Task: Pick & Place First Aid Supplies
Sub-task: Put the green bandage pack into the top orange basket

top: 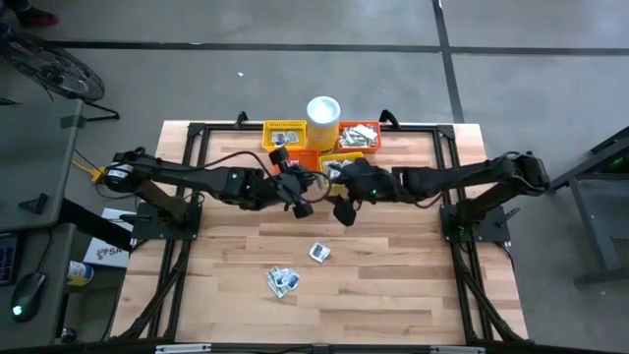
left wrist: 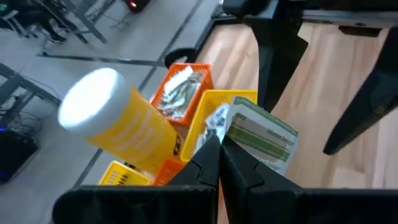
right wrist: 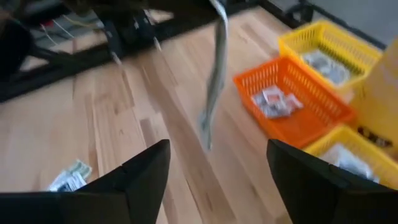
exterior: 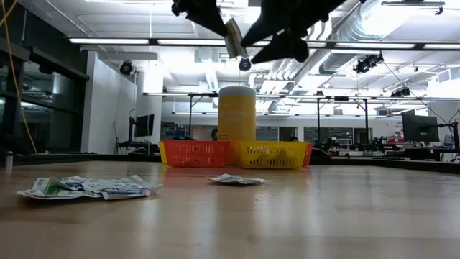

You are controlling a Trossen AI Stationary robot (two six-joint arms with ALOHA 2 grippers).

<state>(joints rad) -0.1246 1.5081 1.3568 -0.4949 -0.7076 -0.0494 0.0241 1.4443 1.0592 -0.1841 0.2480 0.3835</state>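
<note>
The left hand (left wrist: 217, 146) is clenched on one packet (left wrist: 261, 135), a pale green and white sachet pinched by its lower edge and standing up from the fingertips. The right hand (right wrist: 217, 162) is partly open, its two fingers apart and empty, with the packet hanging edge-on just beyond them.

Step in hand, as judged: pass the held packet to the right hand.

1. Keep the left hand clenched until the right hand has gripped the packet. The thin edge grip leaves little margin, so a jolt could let it slip.
2. Bring the right hand to the packet and close its fingers on it. The two hands are close together above the tabletop (top: 393, 285).
3. Just beyond the left hand lies a yellow basket (left wrist: 208, 118). Past it stand an orange basket (left wrist: 186, 84) and the cup (left wrist: 118, 118). Avoid striking the cup.
4. Make sure of the right hand's grip before releasing, as a light sachet may flutter.

Farther off on the tabletop, a single sachet (top: 318, 253) and a small pile of sachets (top: 282, 282) remain.
</note>
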